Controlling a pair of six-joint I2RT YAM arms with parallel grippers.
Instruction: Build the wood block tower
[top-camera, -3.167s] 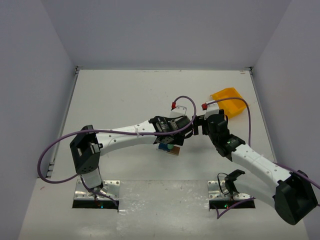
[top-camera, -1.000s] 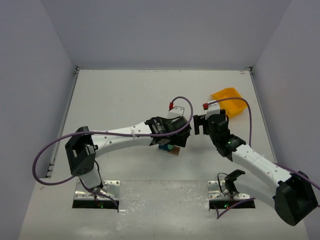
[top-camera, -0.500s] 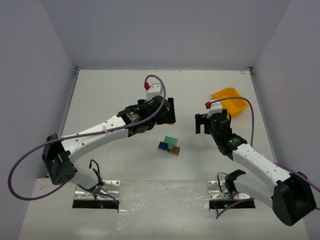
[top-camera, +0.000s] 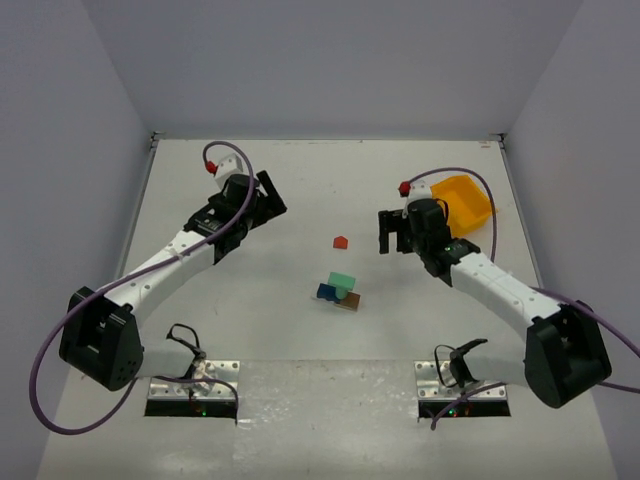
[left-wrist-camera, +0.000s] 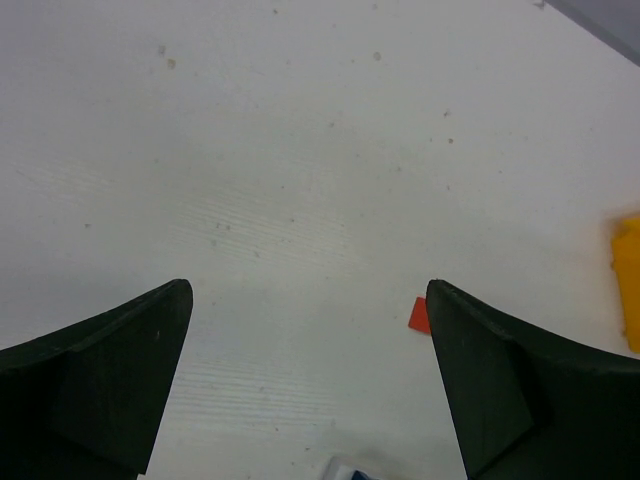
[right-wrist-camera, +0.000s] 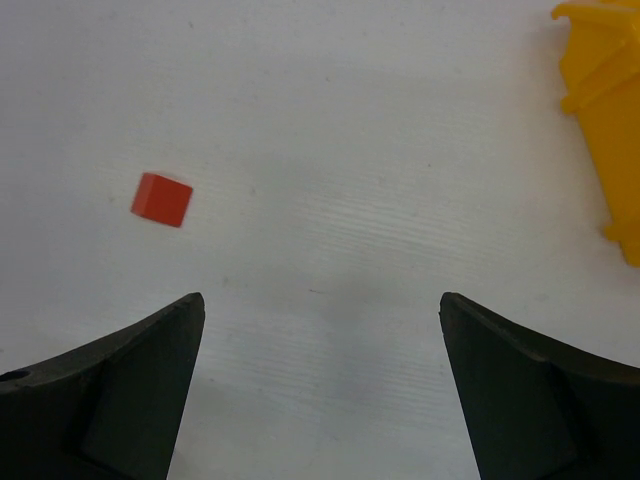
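"Starting at the left of the overhead view, what is the left arm (top-camera: 170, 255) doing?"

"It stretches up the left half of the desk (top-camera: 300, 170). The left pincer (top-camera: 272, 200) (left-wrist-camera: 308, 290) sits in the upper left of the frame with its jaws wide apart and nothing between them. Its own camera shows mostly bare desk in the gap."

"And the blocks?"

"Centre of the frame. A lone red block (top-camera: 341, 242) (left-wrist-camera: 419, 315) (right-wrist-camera: 161, 199) lies flat on the desk, apart from the others. Just below it stands the wood block tower (top-camera: 340, 291). A mint green block (top-camera: 343, 283) appears to rest on top, with a blue block (top-camera: 326, 291) at its left and a brown block (top-camera: 349, 301) at its lower right, all touching. The left wrist view catches the red block right of centre, close to the right finger."

"Then the right side?"

"The right pincer (top-camera: 392, 240) (right-wrist-camera: 320, 300) hangs right of the red block and clear of it — jaws spread, holding nothing. In its wrist view the red block lies at the upper left. The yellow bin (top-camera: 468, 200) (left-wrist-camera: 628, 280) (right-wrist-camera: 605, 120) sits in the upper right, just behind that pincer."
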